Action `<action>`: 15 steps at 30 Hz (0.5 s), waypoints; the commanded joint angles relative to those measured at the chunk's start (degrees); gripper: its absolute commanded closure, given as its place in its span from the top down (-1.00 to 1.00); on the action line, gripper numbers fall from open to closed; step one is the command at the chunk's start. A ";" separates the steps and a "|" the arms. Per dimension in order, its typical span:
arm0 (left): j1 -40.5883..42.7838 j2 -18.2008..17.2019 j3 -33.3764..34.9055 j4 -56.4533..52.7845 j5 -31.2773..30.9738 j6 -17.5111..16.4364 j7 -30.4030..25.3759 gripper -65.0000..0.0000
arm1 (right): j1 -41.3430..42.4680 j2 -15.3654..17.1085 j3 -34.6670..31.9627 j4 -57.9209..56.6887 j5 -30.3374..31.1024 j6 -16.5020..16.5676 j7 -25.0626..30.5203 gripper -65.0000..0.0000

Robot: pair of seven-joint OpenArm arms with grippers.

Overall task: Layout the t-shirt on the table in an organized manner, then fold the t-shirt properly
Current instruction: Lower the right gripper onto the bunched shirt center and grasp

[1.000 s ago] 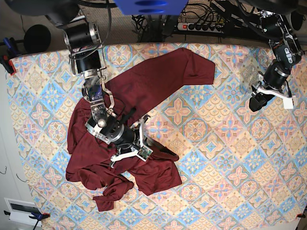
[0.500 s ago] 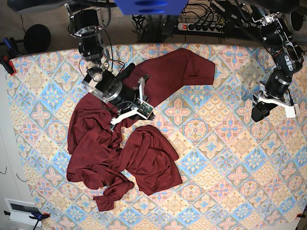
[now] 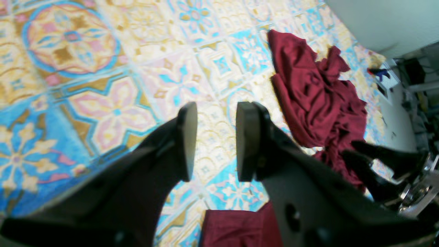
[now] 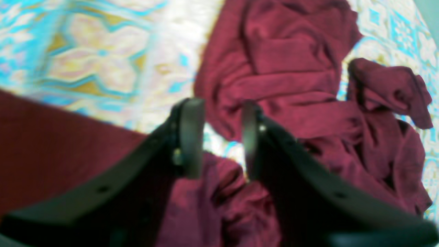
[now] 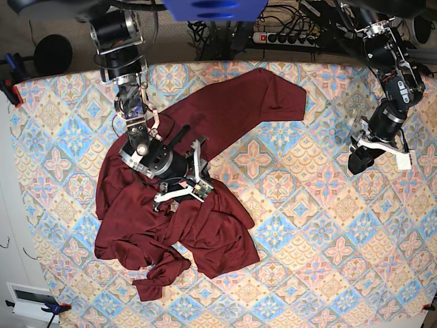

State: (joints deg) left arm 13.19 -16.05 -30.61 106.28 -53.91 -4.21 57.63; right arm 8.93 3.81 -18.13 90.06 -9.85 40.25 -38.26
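The maroon t-shirt (image 5: pixel 225 113) lies crumpled on the patterned table (image 5: pixel 314 225). One part stretches toward the far edge and a bunched heap (image 5: pixel 205 236) sits near the left front. My right gripper (image 5: pixel 191 179) hovers over the shirt's middle. In the right wrist view it (image 4: pixel 220 113) is open, with nothing between the fingers and the t-shirt (image 4: pixel 291 68) wrinkled beyond them. My left gripper (image 5: pixel 357 162) hangs over bare table at the right. It (image 3: pixel 216 113) is open and empty, with the t-shirt (image 3: pixel 315 96) farther off.
A power strip (image 5: pixel 287 37) and cables lie beyond the table's far edge. Clamps (image 5: pixel 10 89) hold the cloth at the left corners. A white box (image 5: pixel 31 301) sits off the front left corner. The right arm's black gripper (image 3: pixel 384 164) shows in the left wrist view.
My right gripper, shut above the shirt cloth a moment ago, has opened and shifted over the shirt's middle. The left arm shifted only slightly.
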 commanded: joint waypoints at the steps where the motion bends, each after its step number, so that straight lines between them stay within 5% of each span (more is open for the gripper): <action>1: -0.40 -0.25 -0.20 0.93 -1.17 -0.50 -0.79 -0.40 | 2.28 -0.17 -0.20 -0.26 0.75 -0.25 0.85 -0.22; 5: -0.40 -0.08 -0.20 0.93 -1.17 -0.50 0.97 -0.40 | 5.53 -1.75 -0.29 -5.18 0.75 -0.25 0.85 -0.05; 15: -0.40 -0.08 -0.20 0.93 -1.17 -0.50 1.67 -0.40 | 11.60 -3.77 -0.29 -17.40 0.75 -0.47 1.38 -0.05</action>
State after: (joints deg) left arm 13.21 -15.31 -30.57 106.28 -54.02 -4.43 60.20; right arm 18.13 0.25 -18.59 71.53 -9.91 40.14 -38.48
